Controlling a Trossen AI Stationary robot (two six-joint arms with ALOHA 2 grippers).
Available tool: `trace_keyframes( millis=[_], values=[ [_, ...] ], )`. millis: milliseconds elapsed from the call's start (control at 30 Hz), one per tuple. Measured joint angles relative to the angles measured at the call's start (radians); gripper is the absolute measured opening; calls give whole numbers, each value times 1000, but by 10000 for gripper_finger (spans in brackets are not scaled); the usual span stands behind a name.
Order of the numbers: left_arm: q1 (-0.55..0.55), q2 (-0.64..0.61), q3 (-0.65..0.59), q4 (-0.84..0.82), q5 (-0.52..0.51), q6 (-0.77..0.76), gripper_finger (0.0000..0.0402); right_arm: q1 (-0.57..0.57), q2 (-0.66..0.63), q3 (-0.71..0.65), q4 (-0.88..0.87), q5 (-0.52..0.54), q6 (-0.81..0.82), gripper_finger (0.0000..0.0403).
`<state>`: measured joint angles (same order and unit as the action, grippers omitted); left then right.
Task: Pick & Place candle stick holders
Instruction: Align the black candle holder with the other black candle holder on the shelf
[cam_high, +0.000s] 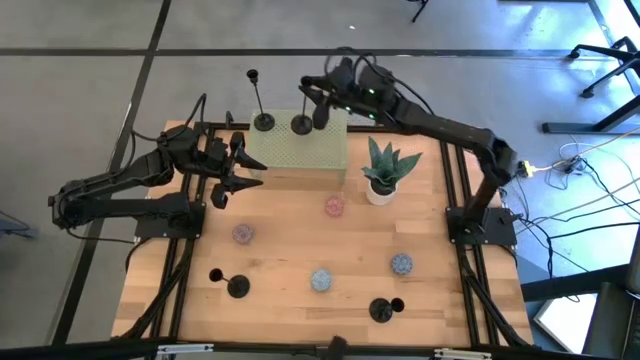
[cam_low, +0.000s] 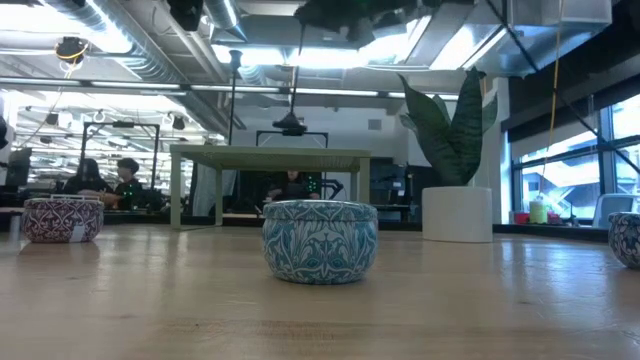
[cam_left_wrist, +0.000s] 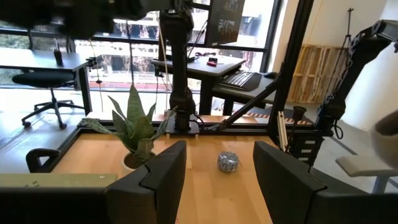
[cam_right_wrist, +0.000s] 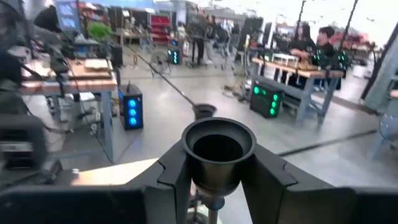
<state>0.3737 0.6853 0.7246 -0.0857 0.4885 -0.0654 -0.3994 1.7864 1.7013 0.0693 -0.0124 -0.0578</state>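
- Two grippers in play. The right gripper (cam_right_wrist: 217, 180) has its fingers pinched on the cup of a candle stick holder (cam_right_wrist: 217, 149), seen from the wrist; from above, the same right gripper (cam_high: 322, 100) sits over the far edge of the green raised platform, and the held holder's base (cam_high: 301, 124) rests on or just above that platform (contact cannot be told).
- Just beside it on the platform stands a second holder (cam_high: 263, 122), upright, stem leaning toward the far side in the overhead view.
- Left gripper (cam_high: 238, 172) hovers at the platform's left side, fingers spread and holding nothing; the wrist view shows its two dark fingers (cam_left_wrist: 165, 177) apart with a patterned tin on the table seen between them.
- Near edge of the wooden table (cam_high: 290, 240): a third holder (cam_high: 236, 287) at the left and a fourth holder (cam_high: 381, 310) right of centre, well apart.
- Potted plant (cam_high: 383, 170) stands just right of the platform.
- Small patterned tins are scattered on the wood: a pink tin (cam_high: 334, 206) near the platform, a purple tin (cam_high: 243, 234), a blue tin (cam_high: 320, 280) (the nearest one in the low view, (cam_low: 320, 240)), and another blue tin (cam_high: 401, 264).
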Motion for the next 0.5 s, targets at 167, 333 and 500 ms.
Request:
trace_keyframes(
  millis=[167,333,500],
  values=[
    [0,0,0,0,0,0,184,-43,83,90,-25,-109,9,115],
    [0,0,0,0,0,1,184,-77,120,109,5,-180,34,115],
    [0,0,0,0,0,26,184,-98,147,111,19,-183,53,115]
  ],
)
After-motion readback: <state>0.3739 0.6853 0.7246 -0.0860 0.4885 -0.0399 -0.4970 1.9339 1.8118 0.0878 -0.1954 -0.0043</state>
